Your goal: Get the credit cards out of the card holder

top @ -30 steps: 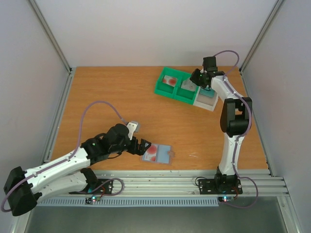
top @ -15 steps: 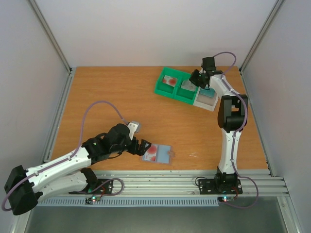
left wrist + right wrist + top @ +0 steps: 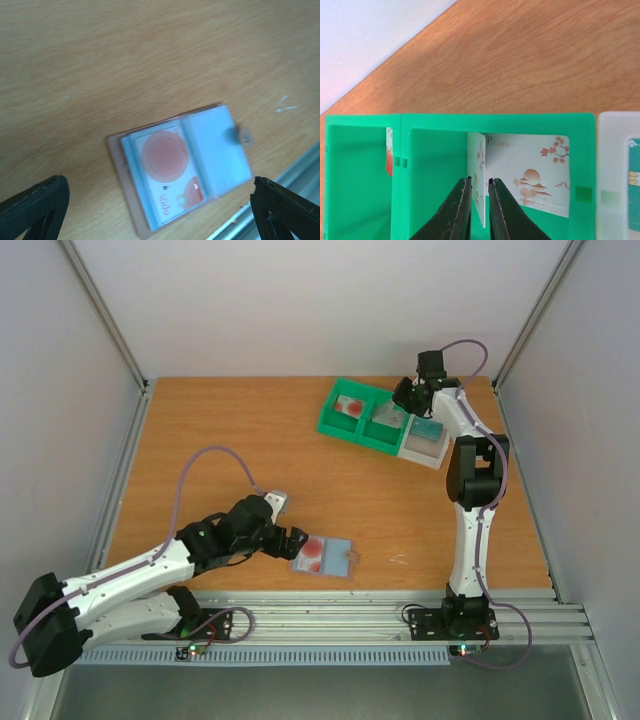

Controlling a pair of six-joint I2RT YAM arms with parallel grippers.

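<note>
Over the last sec the R arm drew its wrist a bit further toward the far panel, so the R gripper (image 3: 479, 181) hung over the tray's (image 3: 445, 120) middle green bay. The L arm barely shifted, and the holder (image 3: 220, 150) did not move at all.

R jaws were just opening, with a pale card (image 3: 476, 155) on edge loose between them. Its lower end reached below the fingertips into that bay, w/ a blossom card (image 3: 535, 175) standing just beyond it. We read that as a card mid-delivery, just being let go.

The L gripper (image 3: 298, 542) was spread wide w/ nothing in it. The holder lay open and flat just ahead of it, between the lines of the 2 fingers, untouched. A red card (image 3: 165, 157) sat in the pocket on the side of the finger at the wrist view's left. The other pocket looked empty, tho that view was soft. So we judged at least 1 card was left to pull, and L was placed for it.

Surface: bare orange-brown wood table (image 3: 125, 60), w/ a few pale scuffs (image 3: 286, 102) beyond the holder. Room: white panels (image 3: 320, 310) on 3 sides, alu posts (image 3: 105, 315) at the corners, alu rail (image 3: 380, 602) by the arm bases.
</note>
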